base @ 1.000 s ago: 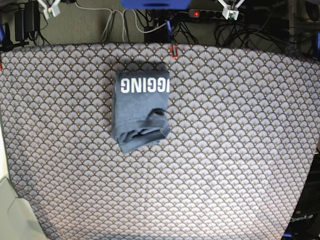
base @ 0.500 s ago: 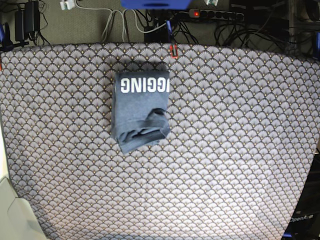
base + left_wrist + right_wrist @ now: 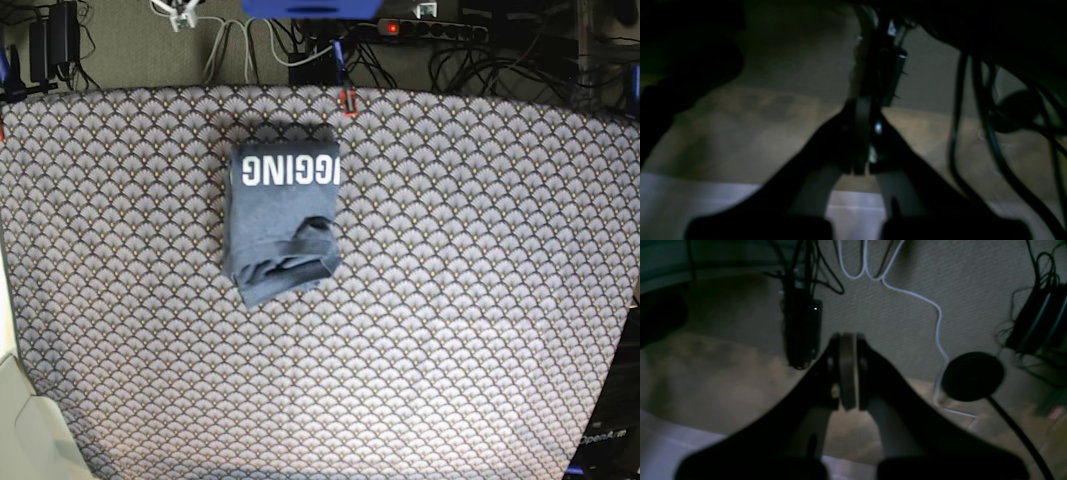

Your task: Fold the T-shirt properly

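base view, top edge | right gripper: white tip has slid from the upper-left corner toward the middle, now just left of the top-centre cables | left gripper: white tip has pulled up and inward from upper right of centre, only a sliver left at the frame edge

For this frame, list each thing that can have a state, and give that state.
T-shirt: folded into a compact bundle, lettering up, near edge rumpled, lying free on the tablecloth.
Tablecloth: spread flat over the table.
Left gripper: shut, empty, off the table.
Right gripper: shut, empty, off the table.
Power strip: red switch light on.
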You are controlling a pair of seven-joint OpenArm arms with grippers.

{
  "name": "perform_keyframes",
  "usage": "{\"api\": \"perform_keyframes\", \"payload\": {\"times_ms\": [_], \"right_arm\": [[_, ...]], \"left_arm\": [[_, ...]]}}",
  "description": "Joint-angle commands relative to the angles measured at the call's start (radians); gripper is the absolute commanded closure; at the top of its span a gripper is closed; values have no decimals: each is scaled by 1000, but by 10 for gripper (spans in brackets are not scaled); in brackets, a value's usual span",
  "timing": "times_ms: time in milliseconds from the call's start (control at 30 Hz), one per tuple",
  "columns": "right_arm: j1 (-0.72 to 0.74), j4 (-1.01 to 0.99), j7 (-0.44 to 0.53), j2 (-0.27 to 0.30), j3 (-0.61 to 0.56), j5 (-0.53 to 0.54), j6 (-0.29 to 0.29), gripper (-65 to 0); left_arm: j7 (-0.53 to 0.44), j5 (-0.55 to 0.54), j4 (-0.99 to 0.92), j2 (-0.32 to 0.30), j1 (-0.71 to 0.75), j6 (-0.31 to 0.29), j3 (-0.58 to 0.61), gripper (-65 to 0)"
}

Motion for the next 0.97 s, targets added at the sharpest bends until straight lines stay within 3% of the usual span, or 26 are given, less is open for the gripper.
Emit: {"api": "perform_keyframes", "payload": {"times_ms": [0, 67, 400, 600, 700, 933], "right_arm": [[-6, -2, 7, 13, -11, 6, -47, 0], [-6, -13, 9, 5, -43, 6, -109, 0], [67, -93, 9, -32, -59, 6, -279, 0], [72, -90, 33, -38, -54, 11, -304, 0], [66, -94, 75, -38, -53, 14, -304, 0], [60, -94, 69, -41, -51, 14, -304, 0]], "left_arm": [[-5, -7, 3, -6, 9, 60, 1, -4], [-5, -7, 4, -11, -5, 133, 2, -4], [-2, 6, -3, -71, -74, 135, 5, -3], [-2, 164, -3, -82, -82, 135, -2, -3], [-2, 166, -3, -82, -82, 135, -1, -3], [-2, 169, 0, -83, -82, 135, 2, -3]]}}
